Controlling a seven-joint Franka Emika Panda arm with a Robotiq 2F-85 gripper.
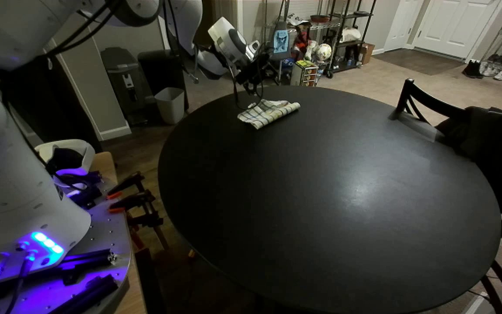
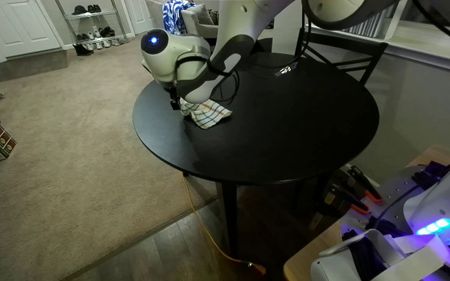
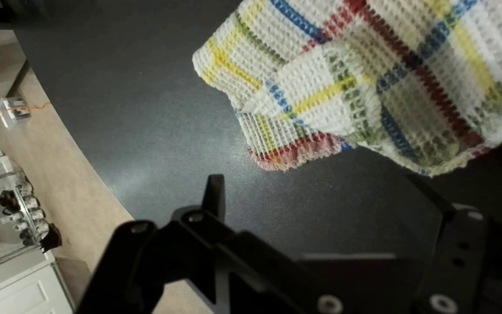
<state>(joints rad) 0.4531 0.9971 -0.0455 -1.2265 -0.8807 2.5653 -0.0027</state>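
Gripper [image 3: 324, 196] — jaws spread wide, nothing between them. Checked cloth [image 3: 364, 87] lies close by, loosely rumpled. Progress, by judgement: the cloth is partly turned over on itself, but no hold on it is made yet. In an exterior view it rests toward the far left of the dark round table [image 1: 303, 209] — smooth-looking, catching some glare. Room: black chair [image 1: 436, 101] right, white door [image 1: 458, 28] far right, waste bin [image 1: 171, 104] left, beige carpet [image 1: 386, 78] beyond.
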